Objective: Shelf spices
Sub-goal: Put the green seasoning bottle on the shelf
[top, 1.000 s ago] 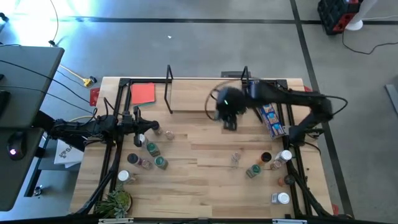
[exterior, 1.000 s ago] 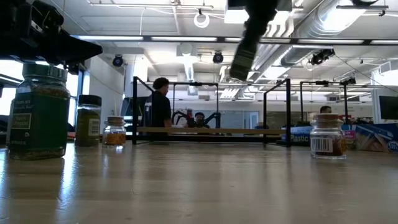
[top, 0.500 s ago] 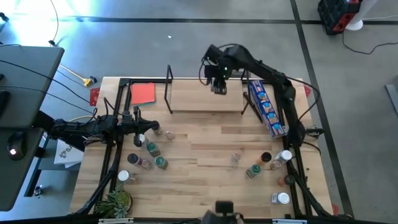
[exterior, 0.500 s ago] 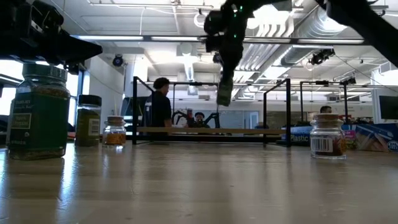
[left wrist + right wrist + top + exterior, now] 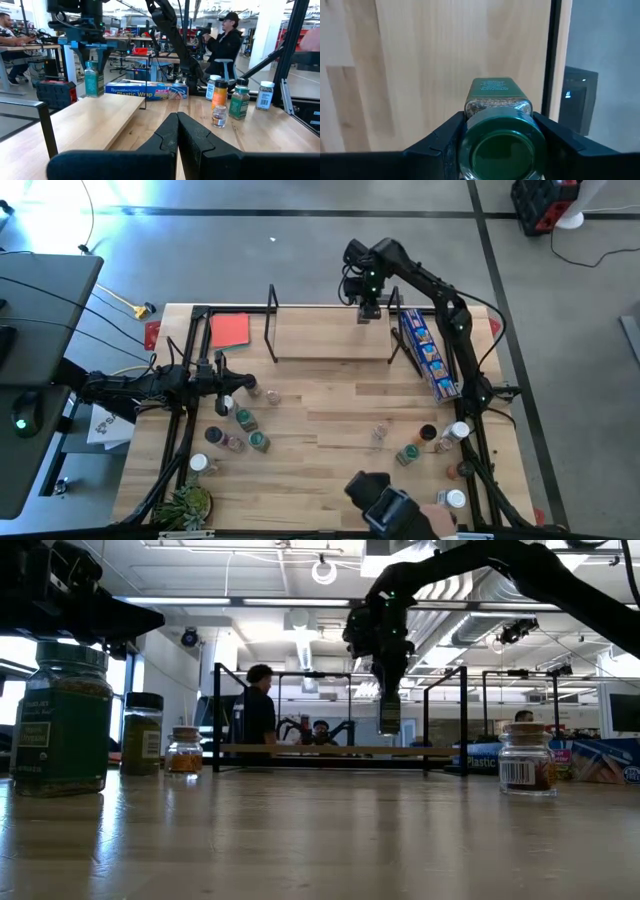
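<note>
Now I hold a green-capped spice jar point(image 5: 498, 132) clamped in my right gripper point(image 5: 368, 308) above the far right end of the shelf point(image 5: 330, 343), beside a blue box point(image 5: 147, 90) reading "Plastic Wrap".

High view: straight down over whole table point(image 5: 330, 395). Low view: level across tabletop. Left wrist view: across table and room. Right wrist view: close. All share the shelf point(image 5: 330, 345).
</note>
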`<state>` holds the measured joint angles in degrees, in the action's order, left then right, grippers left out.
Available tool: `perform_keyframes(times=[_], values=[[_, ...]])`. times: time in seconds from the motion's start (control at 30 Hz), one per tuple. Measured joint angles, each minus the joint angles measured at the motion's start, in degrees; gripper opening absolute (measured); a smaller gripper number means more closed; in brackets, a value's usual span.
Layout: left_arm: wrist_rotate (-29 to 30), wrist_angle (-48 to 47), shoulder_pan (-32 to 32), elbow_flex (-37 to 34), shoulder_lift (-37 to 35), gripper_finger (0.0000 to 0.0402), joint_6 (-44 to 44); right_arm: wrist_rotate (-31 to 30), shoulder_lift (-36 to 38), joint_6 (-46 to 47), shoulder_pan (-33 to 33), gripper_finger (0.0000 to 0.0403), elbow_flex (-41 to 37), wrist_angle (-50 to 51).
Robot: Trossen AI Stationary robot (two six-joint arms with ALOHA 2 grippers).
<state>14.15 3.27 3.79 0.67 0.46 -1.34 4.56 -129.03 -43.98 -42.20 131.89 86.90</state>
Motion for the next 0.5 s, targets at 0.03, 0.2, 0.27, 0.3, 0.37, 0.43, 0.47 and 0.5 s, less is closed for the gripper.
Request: perform_keyframes(times=[0.03,0.2,0.27,0.3,0.37,0.43,0.47,0.5], values=[[-0.02,-0.01,-0.01,0.0,-0.01,0.0001,0.02,-0.02,0.0,-0.74,-0.38,0.0187,-0.02,-0.19],[0.01,0.02,0.0,0.0,0.0,0.0001,0.04,-0.29,-0.28,-2.67,-1.66,0.0187,-0.02,-0.95],[0.01,0.0,-0.01,0.0,-0.02,0.0001,0.01,-0.25,-0.99,-2.97,-2.0,0.0187,-0.02,-1.03],[0.01,0.02,-0.02,0.0,0.0,0.0001,-0.02,-0.27,-1.39,-2.95,-2.07,0.0187,-0.04,-1.22],[-0.02,0.02,-0.02,0.0,0.0,0.0001,-0.09,-0.26,-2.31,-2.96,-2.34,0.0187,-0.06,-1.43],[-0.01,0.02,-0.01,0.0,-0.01,0.0001,-0.11,-0.3,-3.11,-2.89,-2.51,0.0187,-0.06,-1.39],[-0.02,0.0,0.0,0.0,0.01,0.0001,-0.2,-0.3,-3.21,-2.87,-2.57,0.0187,-0.06,-1.41],[-0.02,0.0,-0.02,0.0,-0.01,0.0001,-0.52,-0.43,-3.37,-2.87,-2.73,0.0187,-0.06,-1.44]])
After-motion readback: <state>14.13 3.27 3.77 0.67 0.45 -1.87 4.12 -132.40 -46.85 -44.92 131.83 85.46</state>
